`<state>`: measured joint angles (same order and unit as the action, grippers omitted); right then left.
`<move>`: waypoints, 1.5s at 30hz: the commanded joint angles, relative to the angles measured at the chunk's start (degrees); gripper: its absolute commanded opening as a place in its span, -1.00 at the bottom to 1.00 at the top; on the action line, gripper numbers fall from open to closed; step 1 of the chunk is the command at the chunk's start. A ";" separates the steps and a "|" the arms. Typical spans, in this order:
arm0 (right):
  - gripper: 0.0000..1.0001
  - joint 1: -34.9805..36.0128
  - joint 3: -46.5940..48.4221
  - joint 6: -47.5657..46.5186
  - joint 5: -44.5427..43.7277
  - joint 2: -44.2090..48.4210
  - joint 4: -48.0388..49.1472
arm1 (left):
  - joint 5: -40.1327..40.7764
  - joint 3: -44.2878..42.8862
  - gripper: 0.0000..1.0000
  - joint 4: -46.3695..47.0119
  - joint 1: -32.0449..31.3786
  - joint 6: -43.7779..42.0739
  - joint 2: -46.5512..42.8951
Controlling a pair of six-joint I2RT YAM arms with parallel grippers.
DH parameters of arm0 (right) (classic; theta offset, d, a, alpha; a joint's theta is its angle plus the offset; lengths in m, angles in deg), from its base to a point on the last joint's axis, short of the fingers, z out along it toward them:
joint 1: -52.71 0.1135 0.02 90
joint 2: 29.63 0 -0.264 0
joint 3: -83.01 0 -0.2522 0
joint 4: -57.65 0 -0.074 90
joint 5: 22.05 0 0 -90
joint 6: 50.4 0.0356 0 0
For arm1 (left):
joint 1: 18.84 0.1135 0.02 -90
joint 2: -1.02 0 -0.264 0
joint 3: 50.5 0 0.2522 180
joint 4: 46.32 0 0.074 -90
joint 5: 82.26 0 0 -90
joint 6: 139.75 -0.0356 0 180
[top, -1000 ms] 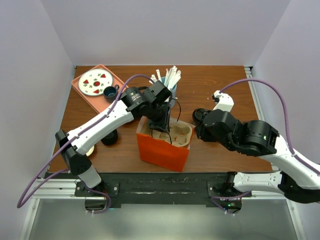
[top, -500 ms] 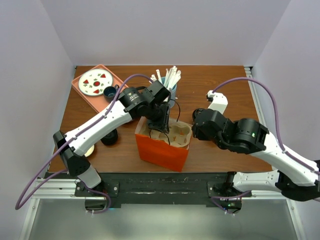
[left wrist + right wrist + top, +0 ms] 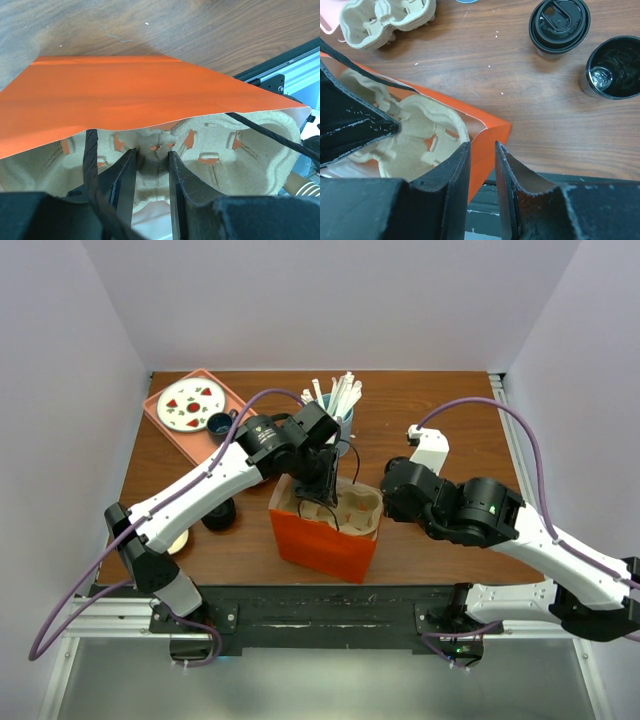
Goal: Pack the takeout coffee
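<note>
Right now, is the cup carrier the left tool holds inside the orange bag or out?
Inside. Walls of the orange bag rise around the cup carrier, whose centre ridge the left tool pinches.

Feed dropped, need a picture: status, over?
Left gripper shut on carrier, inside orange bag. Right gripper open at bag rim. Black handle cord crosses carrier.

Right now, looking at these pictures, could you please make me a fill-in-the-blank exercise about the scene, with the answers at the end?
1. The cup carrier sits inside the ____ bag.
2. The left hand grips the carrier's ____ ridge.
3. One black cup has a lid; the other cup has ____ lid.
4. The plate lies on a pink ____.
Missing words: orange; middle; no; tray.
</note>
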<state>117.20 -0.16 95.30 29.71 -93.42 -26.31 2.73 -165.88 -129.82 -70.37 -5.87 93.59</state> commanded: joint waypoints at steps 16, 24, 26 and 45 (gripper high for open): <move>-0.40 -2.26 -1.68 -0.24 -3.86 -0.72 3.92 | 0.80 0.81 -0.60 0.56 -0.24 -0.81 -2.22; -0.42 -2.88 -3.52 -1.20 -3.42 -0.28 3.93 | 0.62 1.08 -0.61 0.65 -0.24 -0.99 -2.49; -0.45 -3.23 -4.31 -2.43 -3.42 0.15 3.92 | 0.80 1.08 -0.61 0.57 -0.24 -0.99 -2.49; -0.53 -4.20 -9.86 -9.47 -1.58 5.34 8.58 | 2.56 1.87 -0.63 -0.49 -0.24 -1.95 -1.79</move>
<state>113.33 -8.99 87.92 28.45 -88.59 -18.53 3.64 -164.64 -129.73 -70.37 -6.07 92.98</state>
